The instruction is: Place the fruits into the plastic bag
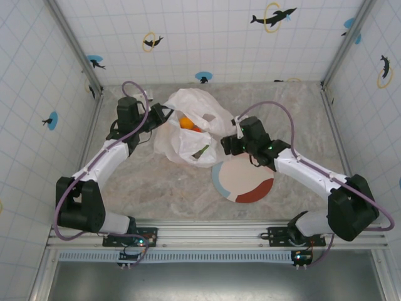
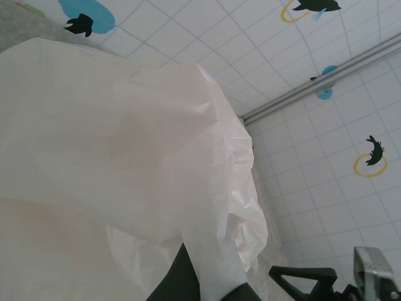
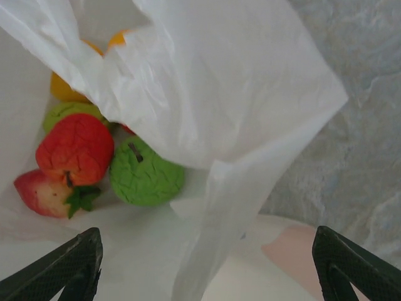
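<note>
- At the centre of the overhead frame, a thin, wrinkled, translucent white plastic bag (image 1: 188, 141) sits mouth-up on the grey marbled table (image 1: 156, 188), with an arm on either side.
- On the bag's left edge, the left gripper (image 1: 156, 118) is closed tight. It sits against the rim, and white film (image 2: 125, 157) is draped across its wrist camera. It therefore appears to pinch the bag, probably to hold the mouth raised and open.
- At the bag's right edge, the right gripper (image 1: 230, 142) has its jaws spread wide and grips nothing. In its wrist view (image 3: 207, 257) a loose fold of bag hangs between the fingers, unpinched.
- At centre left of that wrist view, the fruits lie bunched at the bottom of the bag:
  - a crinkled green apple (image 3: 145, 175);
  - a red apple (image 3: 75, 147) touching it;
  - a red strawberry with green leaves (image 3: 44, 191) at the far left;
  - a yellow-green pear (image 3: 66, 111) and an orange (image 3: 62, 88) behind, partly veiled by film.
- From overhead, an orange (image 1: 186, 122) shows through the mouth.
- A round pink, grey and red plate (image 1: 241, 182) lies just below and right of the bag, under the right gripper. Its pale rim (image 3: 282, 251) fills the lower right of the wrist view.
- Every fruit in sight is inside the bag, so the job looks at or near its end.
</note>
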